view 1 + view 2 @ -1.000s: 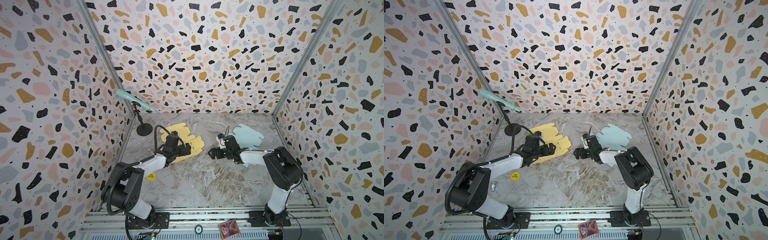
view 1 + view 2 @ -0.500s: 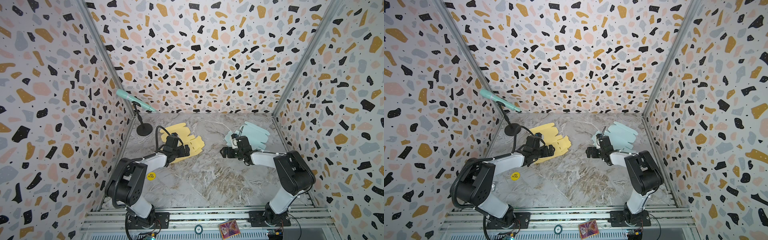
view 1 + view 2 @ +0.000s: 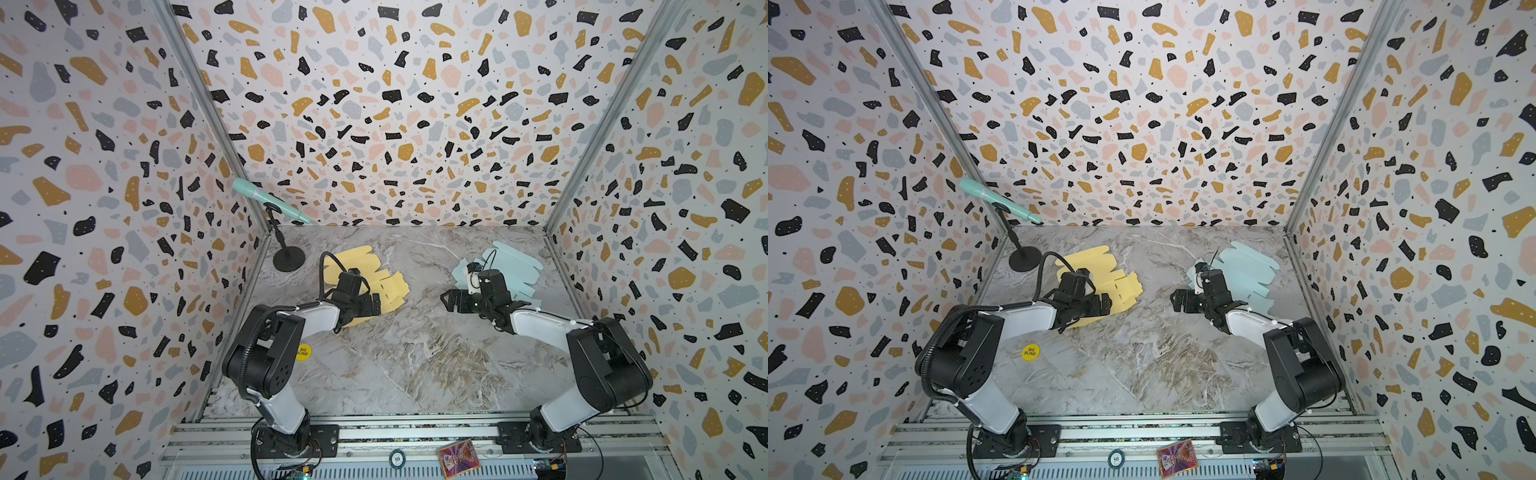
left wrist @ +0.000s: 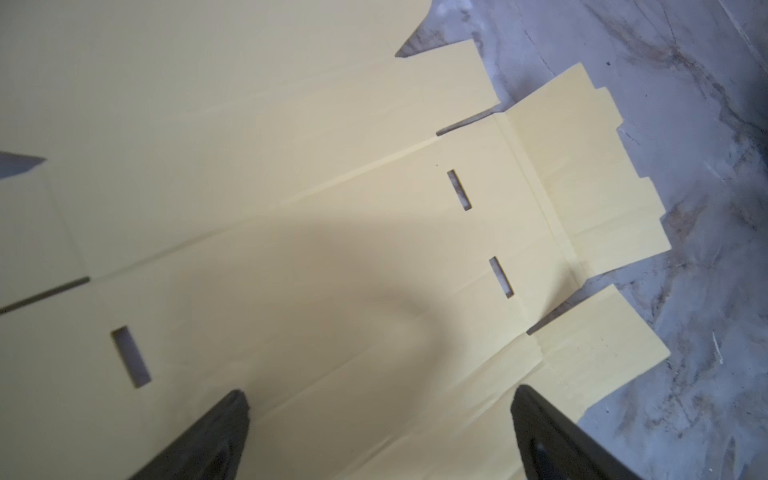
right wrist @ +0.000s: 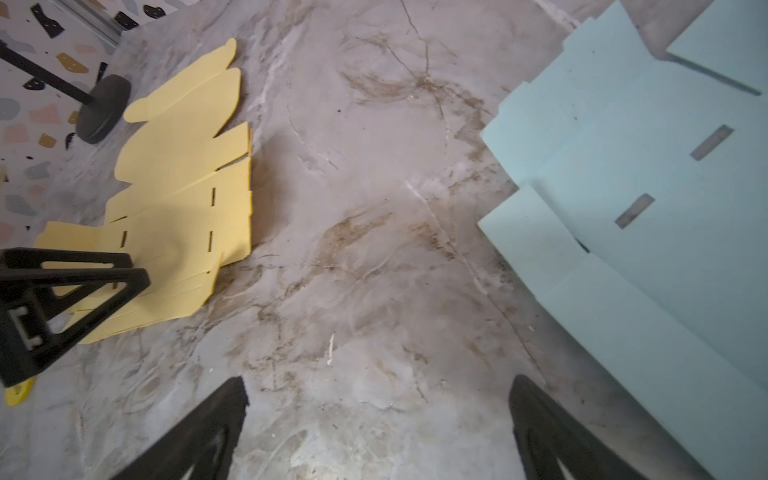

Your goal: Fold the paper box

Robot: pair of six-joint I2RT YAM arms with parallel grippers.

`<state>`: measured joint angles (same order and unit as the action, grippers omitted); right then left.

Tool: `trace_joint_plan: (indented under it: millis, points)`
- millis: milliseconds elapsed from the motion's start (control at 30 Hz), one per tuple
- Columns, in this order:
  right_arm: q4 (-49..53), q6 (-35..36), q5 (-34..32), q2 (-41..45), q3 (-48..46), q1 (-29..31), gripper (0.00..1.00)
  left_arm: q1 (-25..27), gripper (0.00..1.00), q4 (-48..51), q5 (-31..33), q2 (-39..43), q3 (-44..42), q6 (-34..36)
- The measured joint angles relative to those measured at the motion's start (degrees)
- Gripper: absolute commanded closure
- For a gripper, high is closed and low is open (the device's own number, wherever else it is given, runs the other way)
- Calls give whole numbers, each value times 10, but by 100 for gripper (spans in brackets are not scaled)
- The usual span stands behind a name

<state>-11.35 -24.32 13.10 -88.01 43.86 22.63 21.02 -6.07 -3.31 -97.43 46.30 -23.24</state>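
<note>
Two flat, unfolded box blanks lie on the table (image 3: 399, 365), one yellow blank (image 3: 353, 262) at ten o'clock under my wide-open left jaws and one pale blue blank (image 3: 515, 266) at two o'clock just beside my wide-open, empty right jaws.

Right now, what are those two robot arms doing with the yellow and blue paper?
Their job is to fold a paper box, but nothing is folded yet. The left pincer hangs open over the yellow sheet. The right pincer is open too, over the bare table beside the blue sheet. Neither pincer holds anything, and both sheets lie flat.
</note>
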Motion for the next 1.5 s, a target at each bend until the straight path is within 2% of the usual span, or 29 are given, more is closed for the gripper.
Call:
trace_joint_plan:
  millis: [233,667,833,1000,1267,1500]
  points:
    - [7,-5,7,43,-9,0,1,40,0,-34,2,21,-36,-17]
    - [8,-13,21,66,-70,-3,1,194,0,-118,-10,47,-91,-128]
    - [8,-12,26,78,-70,-6,1,227,0,-114,-6,79,-101,-162]
    - [14,-11,30,78,-70,-3,0,207,0,-46,37,145,-64,-146]
    - [19,-16,33,49,-66,42,1,75,0,10,20,138,-32,-75]
    - [3,-33,48,0,-47,63,1,66,0,28,-17,95,-37,-46]
